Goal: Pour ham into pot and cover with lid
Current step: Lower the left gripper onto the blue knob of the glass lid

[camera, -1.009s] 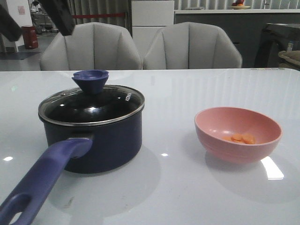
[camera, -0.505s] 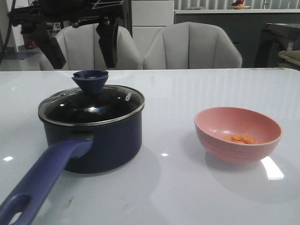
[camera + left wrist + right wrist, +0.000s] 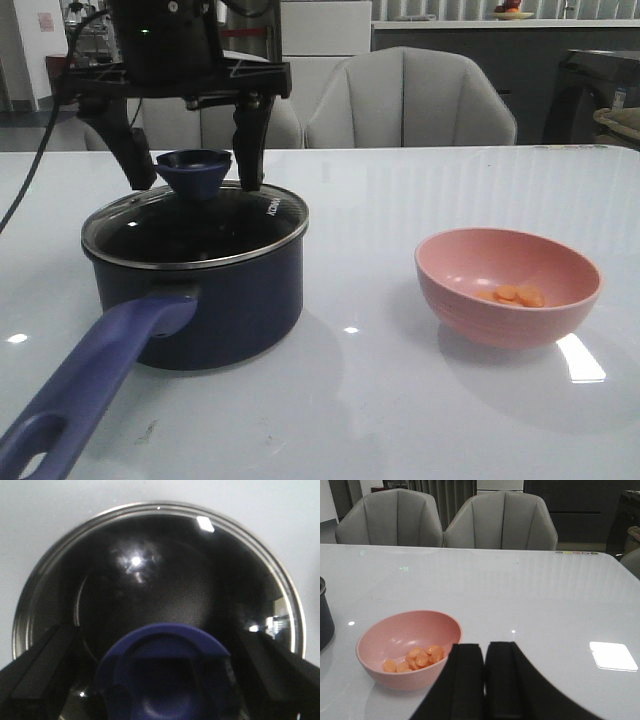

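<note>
Ham slices (image 3: 518, 295), small, thin, round and orange-pink, lie in the bottom of a pink round bowl (image 3: 508, 286) on the right half of the desk (image 3: 420, 200), well apart from the dark navy-blue saucepan (image 3: 195, 280) on the left half. The saucepan's long blue-purple handle (image 3: 85, 385) reaches toward the near left corner of the desk. A round glass lid with a steel rim and a blue flared knob (image 3: 193, 170) sits on the saucepan, closing it.

The left arm's black fingers (image 3: 195, 150) hang over the lid, spread wide apart, one on each side of the knob. In the left wrist view both fingers (image 3: 47, 667) flank the knob with a gap on either side, touching nothing. The right arm's fingers (image 3: 484, 680) are pressed together, holding nothing, above the desk near the bowl, on the side away from the saucepan.

The desk is white and glossy, with bright reflections of lights. Beyond its far edge stand two grey upholstered chairs (image 3: 410, 100), and behind them a dim room with a white cabinet (image 3: 325, 40).
</note>
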Controlling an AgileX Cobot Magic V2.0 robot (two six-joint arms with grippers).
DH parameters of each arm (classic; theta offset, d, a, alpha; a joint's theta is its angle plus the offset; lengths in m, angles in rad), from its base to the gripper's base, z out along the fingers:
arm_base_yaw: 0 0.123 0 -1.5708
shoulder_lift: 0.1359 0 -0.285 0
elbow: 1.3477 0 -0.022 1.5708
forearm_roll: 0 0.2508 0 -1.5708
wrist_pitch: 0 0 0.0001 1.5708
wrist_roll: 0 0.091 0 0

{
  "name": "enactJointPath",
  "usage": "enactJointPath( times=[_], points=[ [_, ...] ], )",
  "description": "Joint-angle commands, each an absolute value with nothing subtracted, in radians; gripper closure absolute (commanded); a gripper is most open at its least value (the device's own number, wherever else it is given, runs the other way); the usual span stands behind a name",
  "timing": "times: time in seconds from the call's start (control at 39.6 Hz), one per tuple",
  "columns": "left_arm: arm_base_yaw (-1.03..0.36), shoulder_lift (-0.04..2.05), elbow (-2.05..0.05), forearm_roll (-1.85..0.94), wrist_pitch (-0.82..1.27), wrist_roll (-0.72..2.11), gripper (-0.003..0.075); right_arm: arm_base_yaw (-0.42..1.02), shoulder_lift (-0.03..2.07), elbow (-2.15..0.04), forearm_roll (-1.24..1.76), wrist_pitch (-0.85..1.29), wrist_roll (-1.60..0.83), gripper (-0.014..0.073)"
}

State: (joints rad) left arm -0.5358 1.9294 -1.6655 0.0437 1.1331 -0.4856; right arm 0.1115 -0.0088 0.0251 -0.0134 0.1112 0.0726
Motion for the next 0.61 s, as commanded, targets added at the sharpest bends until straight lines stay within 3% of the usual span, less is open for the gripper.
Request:
enactJointPath(
  times=[0.0, 0.15, 0.23, 0.35, 0.58],
  points=[
    [-0.535, 1.891, -1.699, 0.036, 1.155, -0.497, 0.0085, 0.103, -0.029, 0.036, -0.021, 0.037, 0.068, 0.0440],
    [-0.535, 1.893, -1.699, 0.036, 1.157, -0.497, 0.0183, 0.103, -0.029, 0.036, -0.021, 0.037, 0.068, 0.0440],
    [-0.535, 1.893, -1.699, 0.036, 1.160, -0.497, 0.0330, 0.103, -0.029, 0.036, -0.021, 0.037, 0.068, 0.0440],
    [-0.535, 1.893, -1.699, 0.036, 1.171, -0.497, 0.0453, 0.103, -0.029, 0.036, -0.021, 0.037, 0.068, 0.0440],
    [-0.535, 1.893, -1.699, 0.036, 1.183, -0.497, 0.0473, 0.103, -0.029, 0.036, -0.021, 0.037, 0.068, 0.0440]
  ],
)
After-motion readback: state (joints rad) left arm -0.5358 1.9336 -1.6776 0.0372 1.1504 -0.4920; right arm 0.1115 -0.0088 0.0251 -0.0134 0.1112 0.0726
